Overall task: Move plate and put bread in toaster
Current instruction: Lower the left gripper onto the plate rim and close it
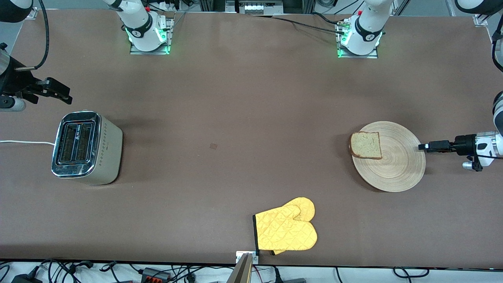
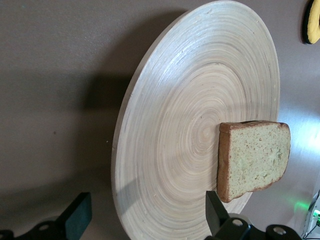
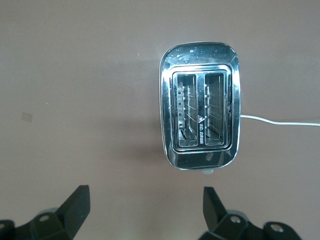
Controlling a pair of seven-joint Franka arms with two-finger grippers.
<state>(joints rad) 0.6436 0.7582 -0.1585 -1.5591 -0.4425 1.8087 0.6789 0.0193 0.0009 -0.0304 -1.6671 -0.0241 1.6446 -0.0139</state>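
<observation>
Item 1, plate (image 1: 397,165): we are finding it flat on the worktop (image 1: 235,118) toward the left arm's end, wide and thin-rimmed.

Item 2, bread (image 1: 366,145): we are seeing one slice lying on the plate, at the rim that faces the right arm's end, slightly overhanging it.

Item 3, toaster (image 1: 87,147): we are seeing it upright toward the right arm's end, well apart from the plate, both slots bare, white cord (image 1: 23,142) trailing off the edge.

Item 4, oven mitt (image 1: 287,230): we are noting it near the front edge, not part of the job.

Step in hand, as we are judging it: approaching the plate's rim to move it. To do this well, we are advising a low, level entry so one finger slides under the rim and one over it, then a flat, slow carry so the overhanging bread is not sliding off.

Left gripper (image 1: 421,147): we are seeing it stretched sideways, low, just beside the plate's rim, fingers spread wide and grasping nothing.

Right gripper (image 1: 65,96): we are seeing it hanging in the air just beside the toaster, spread wide, empty, waiting.
</observation>
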